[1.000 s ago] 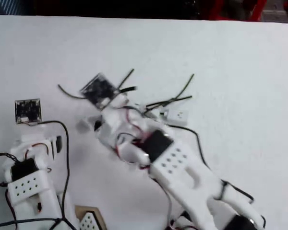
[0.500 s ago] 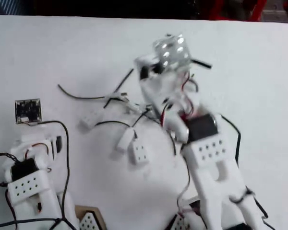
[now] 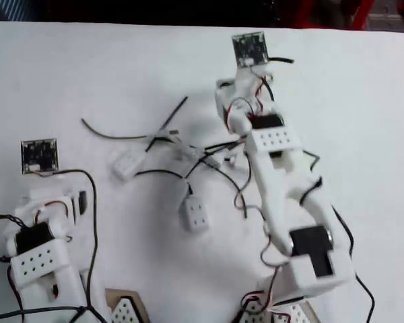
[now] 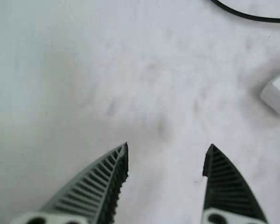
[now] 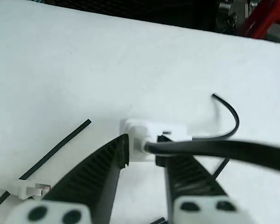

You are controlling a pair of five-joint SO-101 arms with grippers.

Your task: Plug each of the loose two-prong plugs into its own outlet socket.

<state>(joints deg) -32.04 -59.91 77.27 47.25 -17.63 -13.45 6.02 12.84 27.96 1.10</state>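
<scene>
Right wrist view: right claw (image 5: pixel 142 140) is gripping a white plug with a black cable (image 5: pixel 214 149); left claw (image 4: pixel 165 148) is hanging open.

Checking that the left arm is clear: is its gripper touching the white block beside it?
Apart. The left wrist view shows bare table between the open left gripper and the white block.

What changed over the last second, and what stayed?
The right arm swung from the middle of the table out to its far side; its pincer now grips a white plug. The left arm stayed put.
</scene>
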